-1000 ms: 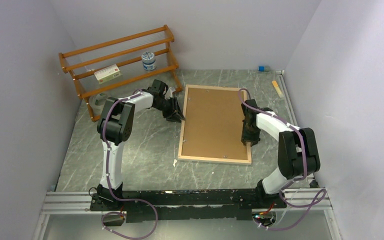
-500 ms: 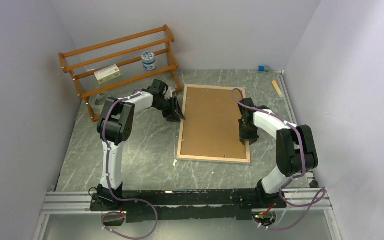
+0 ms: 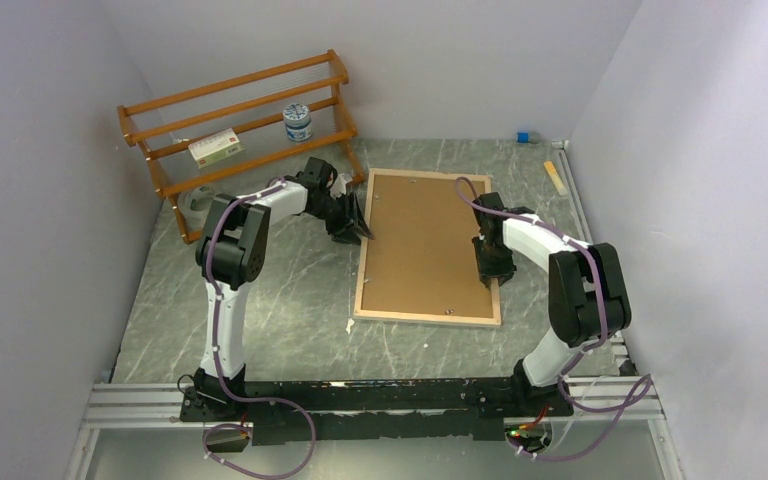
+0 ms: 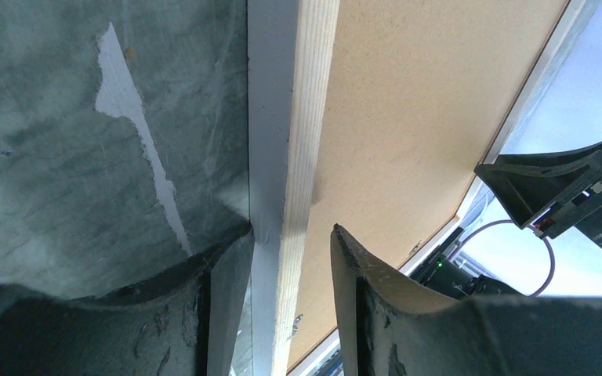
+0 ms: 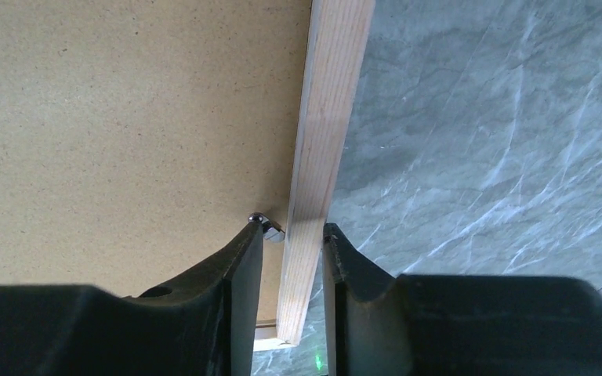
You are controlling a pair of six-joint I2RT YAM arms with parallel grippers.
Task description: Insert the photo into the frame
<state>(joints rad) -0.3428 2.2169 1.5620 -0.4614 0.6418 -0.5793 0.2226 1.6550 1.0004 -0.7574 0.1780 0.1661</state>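
The top camera hangs high above and behind the arms and looks down and forward. The arm bases lie along the bottom edge, the far wall at the top, and the whole table (image 3: 280, 300) fits in from afar, with the rack (image 3: 235, 130) at upper left and the frame (image 3: 426, 317) at centre. The left wrist camera sits very close behind the left gripper (image 4: 290, 233), whose fingers fill the bottom edge. It looks along the frame's (image 4: 306, 117) left rim, with the right arm (image 4: 564, 184) at the right edge. The right wrist camera, equally close behind the right gripper (image 5: 292, 227), faces the frame's right rim, backing (image 5: 125, 117) at left, table at right. All three views share the frame.
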